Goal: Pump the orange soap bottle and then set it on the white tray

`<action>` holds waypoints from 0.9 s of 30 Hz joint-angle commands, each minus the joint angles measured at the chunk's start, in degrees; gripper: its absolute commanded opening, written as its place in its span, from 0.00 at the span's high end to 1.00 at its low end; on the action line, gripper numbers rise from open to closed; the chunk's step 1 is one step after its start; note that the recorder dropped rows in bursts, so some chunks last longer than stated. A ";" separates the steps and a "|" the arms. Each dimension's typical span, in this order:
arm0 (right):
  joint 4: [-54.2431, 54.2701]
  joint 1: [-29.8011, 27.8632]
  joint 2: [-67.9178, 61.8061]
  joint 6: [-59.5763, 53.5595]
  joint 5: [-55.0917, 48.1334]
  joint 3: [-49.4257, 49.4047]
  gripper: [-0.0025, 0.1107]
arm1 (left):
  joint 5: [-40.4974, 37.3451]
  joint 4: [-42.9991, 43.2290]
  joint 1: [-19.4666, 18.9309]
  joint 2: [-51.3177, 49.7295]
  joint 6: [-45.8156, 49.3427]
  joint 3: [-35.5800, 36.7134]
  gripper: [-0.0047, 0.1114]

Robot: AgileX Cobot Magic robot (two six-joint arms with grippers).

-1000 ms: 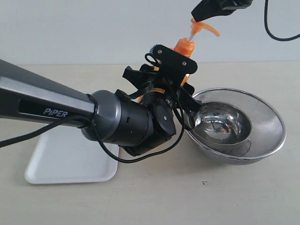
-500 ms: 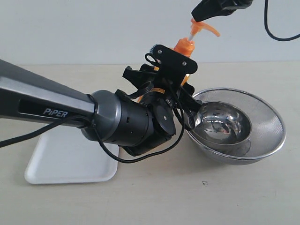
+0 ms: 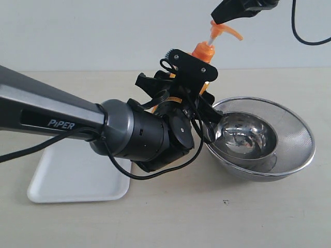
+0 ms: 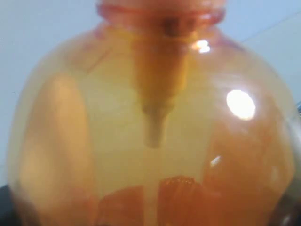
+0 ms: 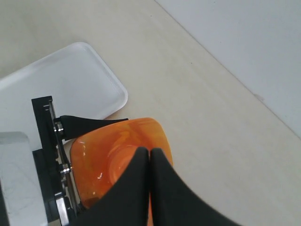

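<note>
Nothing had moved since a second earlier, and I read that as a pause just ahead of the press. My left hand (image 3: 192, 82) was clamped on the orange soap bottle (image 3: 204, 51), holding it tilted between the white tray (image 3: 77, 191) and the steel bowls (image 3: 289, 155). Whether its base sat on the table (image 3: 170, 222) I couldn't tell, because the arm hid it. My right hand (image 3: 217, 18) was pinched shut with its tips on the pump head (image 3: 223, 30), and the white stem showed, so the pump looked unpressed. My worry was those narrow tips skidding off the sloped head if I pushed off-centre. A hard push could also slide the bottle down through the left grip or tip it toward the bowls, and the soap could land short on the table.
</note>
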State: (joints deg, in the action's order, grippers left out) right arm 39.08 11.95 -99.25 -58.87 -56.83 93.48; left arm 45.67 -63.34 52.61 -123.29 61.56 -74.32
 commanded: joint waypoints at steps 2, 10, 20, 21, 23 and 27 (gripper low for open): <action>-3.73 0.73 -2.07 0.56 -5.78 -1.46 0.98 | 0.81 2.75 0.52 0.97 -0.27 -0.75 0.92; -3.73 0.73 -2.07 0.57 -6.37 -1.46 0.98 | 0.81 2.75 0.52 0.97 -0.27 -0.75 0.92; -3.73 0.73 -2.07 1.22 -6.50 -1.46 0.98 | 0.81 2.75 0.52 0.97 -0.27 -0.75 0.92; -3.73 0.73 -2.07 1.21 -6.65 -1.46 0.98 | 0.81 2.75 0.52 0.97 -0.27 -0.75 0.92; -3.73 0.73 -2.07 1.21 -6.76 -1.46 0.98 | 0.81 2.75 0.52 0.97 -0.27 -0.75 0.92; -3.73 0.73 -2.07 1.36 -6.85 -1.46 0.98 | 0.81 2.75 0.52 0.97 -0.27 -0.75 0.92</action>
State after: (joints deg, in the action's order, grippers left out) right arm 38.62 11.95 -99.25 -57.76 -57.57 93.48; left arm 45.67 -63.34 52.61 -123.29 61.56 -74.32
